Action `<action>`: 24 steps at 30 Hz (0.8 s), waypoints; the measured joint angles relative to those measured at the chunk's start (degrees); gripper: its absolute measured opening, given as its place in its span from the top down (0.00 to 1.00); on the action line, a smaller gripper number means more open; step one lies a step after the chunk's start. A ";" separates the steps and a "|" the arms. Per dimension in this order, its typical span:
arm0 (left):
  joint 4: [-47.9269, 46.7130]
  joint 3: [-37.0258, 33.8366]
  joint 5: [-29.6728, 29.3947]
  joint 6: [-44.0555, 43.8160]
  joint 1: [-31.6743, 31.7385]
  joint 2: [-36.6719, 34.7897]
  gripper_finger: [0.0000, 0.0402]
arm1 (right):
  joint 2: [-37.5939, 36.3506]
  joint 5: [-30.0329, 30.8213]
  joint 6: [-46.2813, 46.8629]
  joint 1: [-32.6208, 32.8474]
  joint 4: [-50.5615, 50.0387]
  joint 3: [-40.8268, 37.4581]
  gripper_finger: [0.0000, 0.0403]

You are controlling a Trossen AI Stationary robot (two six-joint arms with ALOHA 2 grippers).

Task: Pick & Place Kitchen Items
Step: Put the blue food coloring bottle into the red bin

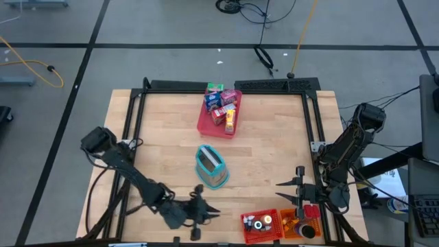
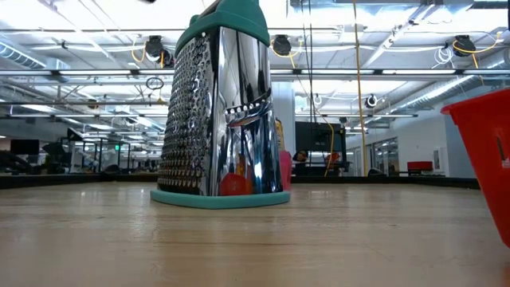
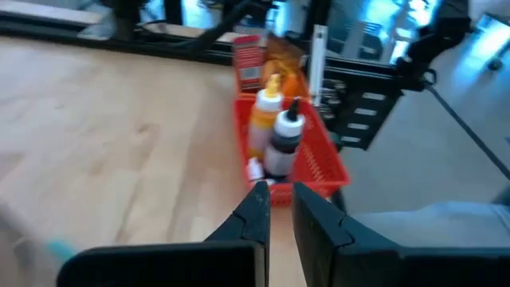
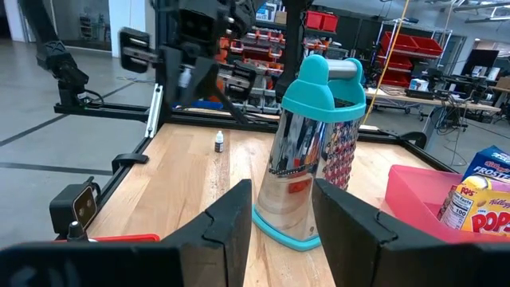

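We see the left tool (image 1: 204, 211) well above the bench (image 1: 164, 144) near its front edge, left of the bins, its fingers (image 3: 253, 217) pressed narrow together with nothing between them. The right tool (image 1: 296, 192) hangs near the front right corner, just behind the orange bin (image 1: 306, 224), its fingers (image 4: 231, 219) standing partly apart around empty air.

The red bin (image 1: 262, 227) sits at the front edge, touching the orange bin on its right. In the red bin stand an orange-capped bottle (image 3: 264, 119) and a dark jar (image 3: 284, 143), side by side; a red packet (image 3: 248, 62) lies farther on, at the back right corner of the orange bin.

The pink tray (image 1: 218, 116) lies against the back edge at mid-bench, tilted, carrying most of the packets (image 1: 221, 103): red, blue, green, pink and yellow ones crowded together. A grater (image 1: 210, 167) with teal base and handle stands upright at the bench's centre, apart from everything. In the right wrist view a tiny bottle (image 4: 219, 142) stands alone on the wood beyond the grater.

We find bare wood over most of the left half, and along the right side between tray and bins. A black frame (image 1: 226, 86) rims the back and side edges.
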 joint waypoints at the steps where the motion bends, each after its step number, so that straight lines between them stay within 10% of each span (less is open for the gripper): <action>1: -0.09 1.48 1.25 1.06 0.43 0.95 0.93 | 0.00 0.00 0.00 0.00 0.01 0.00 0.69; 24: -4.85 29.23 19.63 10.20 9.86 20.54 0.93 | 0.00 0.15 -0.20 -0.02 0.02 0.02 0.69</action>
